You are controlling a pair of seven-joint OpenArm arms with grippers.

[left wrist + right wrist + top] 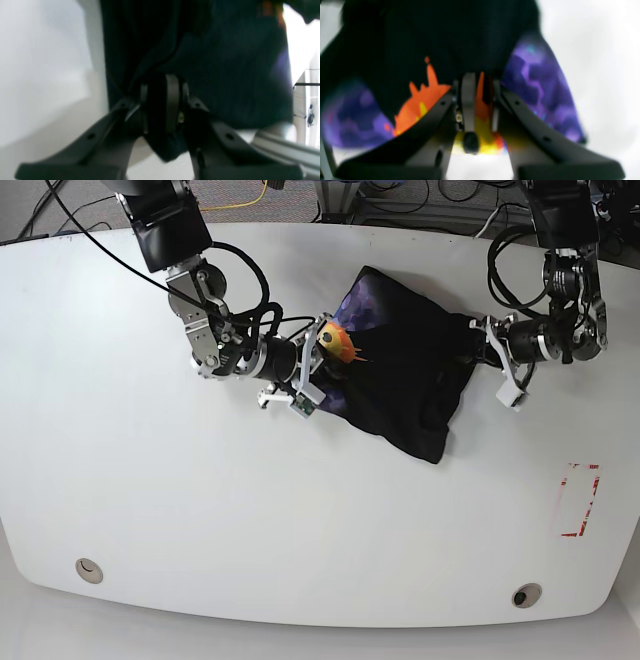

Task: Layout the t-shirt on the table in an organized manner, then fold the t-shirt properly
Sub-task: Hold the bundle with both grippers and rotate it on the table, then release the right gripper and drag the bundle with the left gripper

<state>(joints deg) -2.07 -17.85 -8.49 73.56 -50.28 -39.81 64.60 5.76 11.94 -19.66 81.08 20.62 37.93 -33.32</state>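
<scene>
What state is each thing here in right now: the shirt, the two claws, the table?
t-shirt: bunched and unfolded, pinched at both ends, print partly showing.
left gripper: shut on a fold of the t-shirt's black cloth.
right gripper: shut on the t-shirt at its orange and purple print.
table: white; red tape outline lies apart from the shirt.

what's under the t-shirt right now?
Only the white table shows around the t-shirt. The bunched cloth hides whatever lies beneath it. The left gripper and right gripper pinch its opposite edges.
</scene>
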